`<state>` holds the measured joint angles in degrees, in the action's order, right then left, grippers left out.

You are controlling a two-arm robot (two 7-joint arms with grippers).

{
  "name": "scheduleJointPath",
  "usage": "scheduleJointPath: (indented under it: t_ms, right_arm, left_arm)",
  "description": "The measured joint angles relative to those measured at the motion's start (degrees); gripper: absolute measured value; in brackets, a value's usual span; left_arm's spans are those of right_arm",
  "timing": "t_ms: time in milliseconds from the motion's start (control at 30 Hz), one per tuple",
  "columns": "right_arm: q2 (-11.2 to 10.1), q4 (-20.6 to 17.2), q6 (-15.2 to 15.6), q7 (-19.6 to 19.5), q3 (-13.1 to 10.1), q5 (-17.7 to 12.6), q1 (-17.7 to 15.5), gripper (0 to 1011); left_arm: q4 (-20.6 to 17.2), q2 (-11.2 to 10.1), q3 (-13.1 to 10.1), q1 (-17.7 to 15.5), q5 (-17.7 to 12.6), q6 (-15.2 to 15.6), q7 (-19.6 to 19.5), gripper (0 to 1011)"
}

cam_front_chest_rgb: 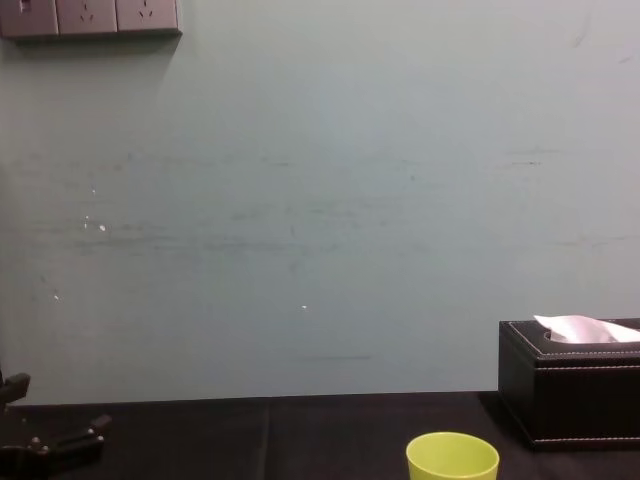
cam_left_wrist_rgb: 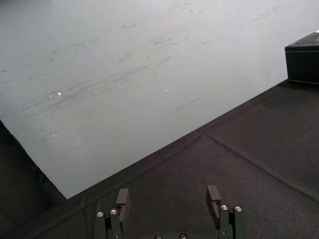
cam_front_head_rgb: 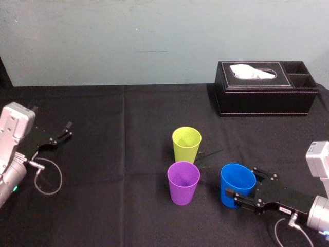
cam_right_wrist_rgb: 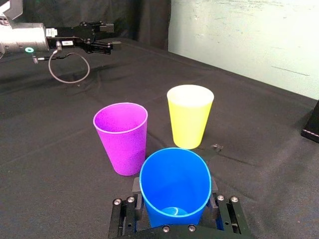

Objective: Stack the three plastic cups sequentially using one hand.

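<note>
Right gripper [cam_front_head_rgb: 240, 183] grips blue cup [cam_front_head_rgb: 235, 189] by its sides; cup upright on table [cam_front_head_rgb: 113, 206]. Purple cup [cam_front_head_rgb: 183, 181] stands close to its left, mouth up, likely next target. Green cup [cam_front_head_rgb: 186, 144] sits just behind purple. Left gripper [cam_front_head_rgb: 64, 131] parked far left, fingers apart.

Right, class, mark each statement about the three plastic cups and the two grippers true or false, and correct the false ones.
1. The lime-green tapered plastic cup sits inside the purple plastic cup. False: they stand apart, unstacked.
2. The right gripper is at the blue plastic cup. True.
3. The left gripper holds a cup. False: it is open and empty, far to the left.
4. The black rectangular tissue box stands behind the cups, to the right. True.
</note>
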<state>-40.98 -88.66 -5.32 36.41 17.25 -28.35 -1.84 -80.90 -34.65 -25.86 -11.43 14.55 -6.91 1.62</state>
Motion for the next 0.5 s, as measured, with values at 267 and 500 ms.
scheduleJointPath:
  t_ms: [267,500]
  right_arm:
    - [0.0,0.0,0.0,0.0,0.0,0.0,0.0,724]
    - [0.0,0.0,-0.1,0.1,0.0,-0.1,0.0,724]
  left_arm:
    - [0.0,0.0,0.0,0.0,0.0,0.0,0.0,1012]
    - [0.0,0.0,0.0,0.0,0.0,0.0,0.0,1011]
